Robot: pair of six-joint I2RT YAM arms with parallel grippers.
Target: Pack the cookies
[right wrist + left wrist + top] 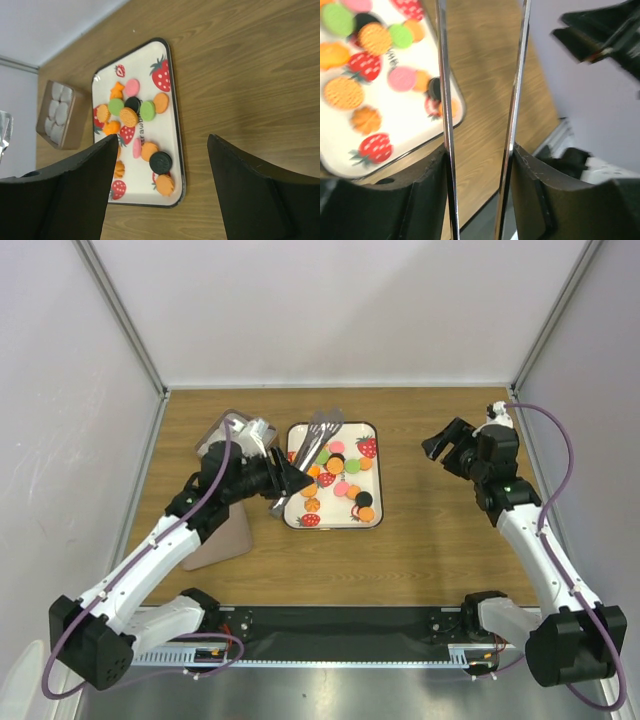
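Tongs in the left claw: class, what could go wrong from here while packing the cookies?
The tongs are thin, smooth metal strips pinched in the left claw; they might twist or slip.
The cookies lie crowded and overlapping on the tray, so the tips could nudge neighbours or lift two.
The cups in the box look small; a drop may miss.

Fifteen cookies (128, 117) on one tray (170, 132): nine orange, two pink, two green, two black.
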